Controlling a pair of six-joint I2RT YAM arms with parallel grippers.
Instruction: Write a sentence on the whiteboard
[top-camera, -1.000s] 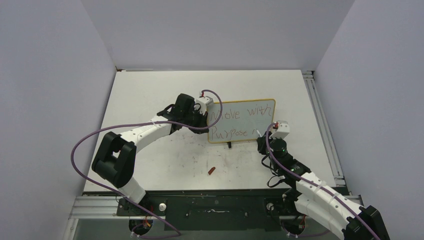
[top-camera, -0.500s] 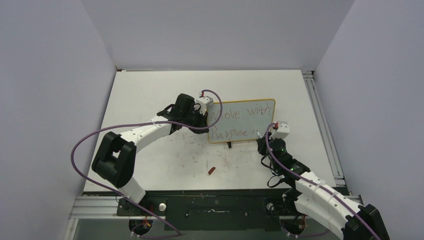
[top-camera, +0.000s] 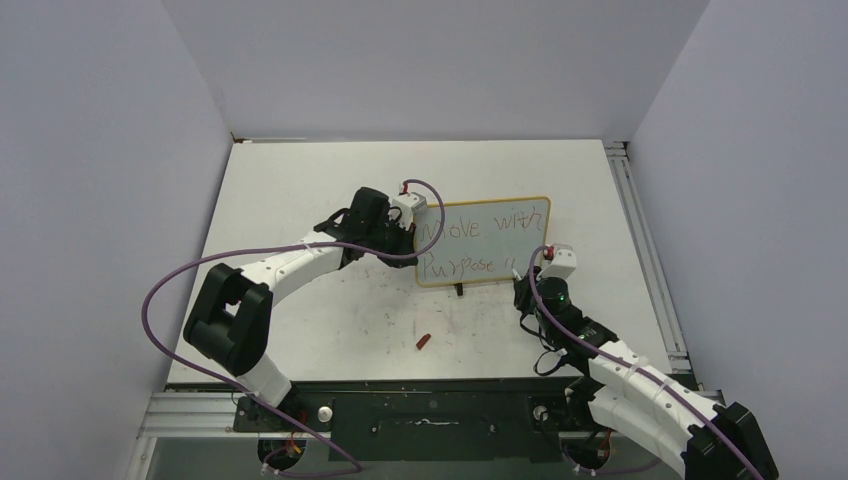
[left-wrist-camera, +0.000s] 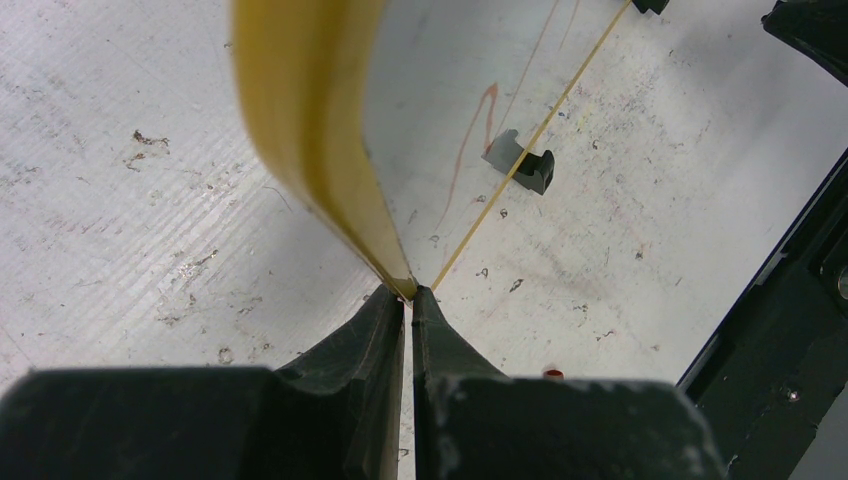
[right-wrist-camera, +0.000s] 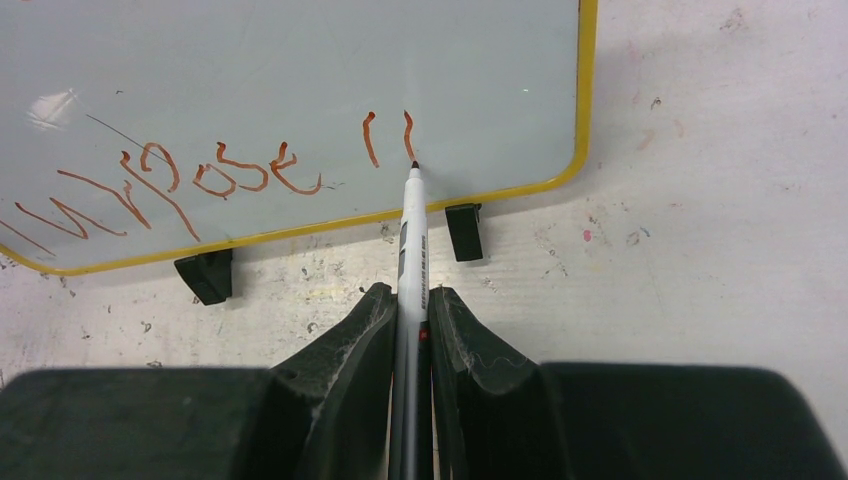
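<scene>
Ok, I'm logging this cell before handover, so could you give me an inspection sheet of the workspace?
Surface: white table, scuffed and speckled.
Job's things: whiteboard standing on black feet; sentence reads "Move with Purpose" plus two short strokes; marker tip at the second stroke.
Clutter: small red piece, perhaps a cap, in front of the whiteboard.
Grippers: left claw shut on the whiteboard's edge; right claw shut on the marker.
Cables: a purple cable loops along each arm.
Surroundings: pale walls on three sides; metal rail along the table's right edge.
</scene>
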